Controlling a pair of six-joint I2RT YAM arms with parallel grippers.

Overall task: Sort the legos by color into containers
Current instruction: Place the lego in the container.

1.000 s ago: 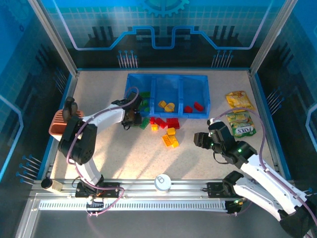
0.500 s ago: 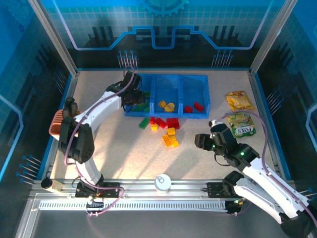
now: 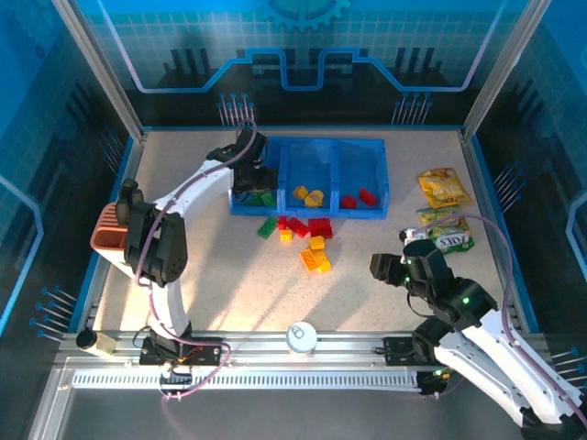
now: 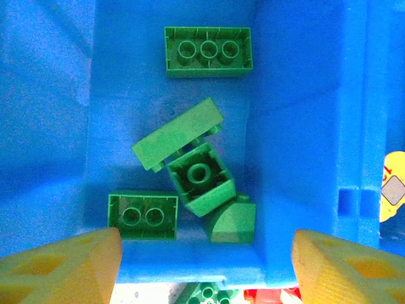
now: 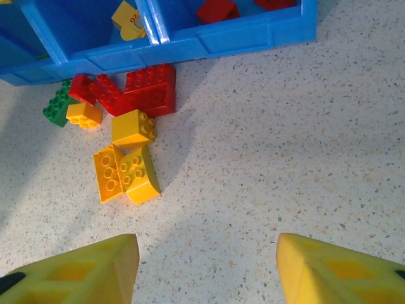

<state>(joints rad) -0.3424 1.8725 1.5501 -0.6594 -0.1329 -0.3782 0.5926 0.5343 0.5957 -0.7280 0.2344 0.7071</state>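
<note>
The big speckled pale table [image 3: 202,275] holds everything. At its far side sits the see-through blue plastic tray [image 3: 335,142]. It has three low-walled boxes in a row, so each colour can have its own box.

The left arm [image 3: 197,192] reaches far out to the tray's left box. The left pincer [image 4: 205,263] hangs right above that box, pointing down. Its yellow fingers [image 4: 60,259] are spread wide, with nothing between them. I think it is there because this is the green box, the spot to let a green one go.

The right arm [image 3: 459,302] is at the near right, well apart from the tray, likely to keep out of the way. The right pincer [image 5: 205,266] is spread too and holds nothing. It hovers over bare table and looks toward the loose pile.

The small green studded plastic bricks [image 4: 196,171] lie jumbled in the left box. I count five, some tipped on each other. The yellow bricks [image 3: 309,195] are in the middle box and the red bricks [image 3: 358,198] are in the right box. So the sorting looks started but not done.

Just on the near side of the tray, on the table, lie the loose red bricks [image 5: 142,88], the loose yellow bricks [image 5: 126,171], a little orange brick [image 5: 83,115] and one loose green brick [image 5: 58,106]. I guess those go in next.
</note>
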